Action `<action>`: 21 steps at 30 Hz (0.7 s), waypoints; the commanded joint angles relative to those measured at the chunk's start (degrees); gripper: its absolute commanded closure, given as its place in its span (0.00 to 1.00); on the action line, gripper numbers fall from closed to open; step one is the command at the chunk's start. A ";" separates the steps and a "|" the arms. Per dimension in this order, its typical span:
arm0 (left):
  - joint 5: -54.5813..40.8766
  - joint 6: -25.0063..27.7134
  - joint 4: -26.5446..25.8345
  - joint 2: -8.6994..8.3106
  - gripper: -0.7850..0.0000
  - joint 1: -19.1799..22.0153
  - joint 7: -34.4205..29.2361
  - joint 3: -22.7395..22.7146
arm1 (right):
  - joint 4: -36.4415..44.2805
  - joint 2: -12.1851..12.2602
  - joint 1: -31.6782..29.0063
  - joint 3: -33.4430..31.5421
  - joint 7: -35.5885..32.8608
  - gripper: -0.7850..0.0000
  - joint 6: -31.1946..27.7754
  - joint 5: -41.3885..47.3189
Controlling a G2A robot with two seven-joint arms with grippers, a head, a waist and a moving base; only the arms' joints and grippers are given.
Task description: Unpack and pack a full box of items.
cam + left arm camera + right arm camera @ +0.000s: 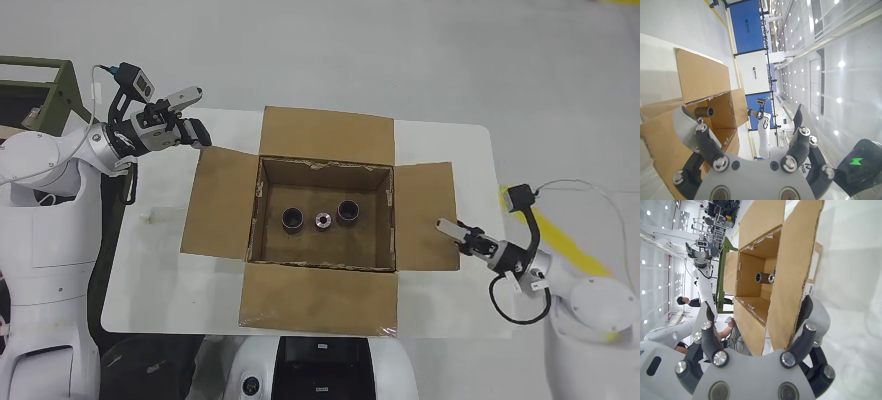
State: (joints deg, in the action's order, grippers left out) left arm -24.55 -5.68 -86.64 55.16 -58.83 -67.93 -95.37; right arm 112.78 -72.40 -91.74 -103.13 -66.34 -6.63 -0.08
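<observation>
A blue panel (747, 26) and a white panel (754, 73) in the hall behind each carried a small logo with one word in capitals. A logo with short lettering sat on the robot's white body behind the left hand (740, 110). A green lightning-bolt sign marked a black housing (863, 151). A white label (814, 264) with a barcode, too small to read, was stuck on the cardboard box (757, 222).
</observation>
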 commanded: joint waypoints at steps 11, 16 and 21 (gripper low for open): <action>0.00 0.00 0.00 0.00 0.00 0.00 0.00 0.00 | 10.73 1.13 0.88 5.28 -0.59 0.00 0.26 -2.64; 0.00 0.00 0.00 0.00 0.00 0.00 0.00 0.00 | 12.96 1.50 3.15 11.00 -0.82 0.00 1.59 -6.56; 0.00 0.00 0.00 0.00 0.00 0.00 0.00 0.00 | 13.11 1.71 5.92 17.78 -0.14 0.00 3.50 -11.97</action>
State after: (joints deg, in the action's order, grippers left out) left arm -24.55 -5.68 -86.64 55.16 -58.83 -67.93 -95.37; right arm 126.02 -70.73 -86.37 -86.73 -66.59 -3.54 -10.84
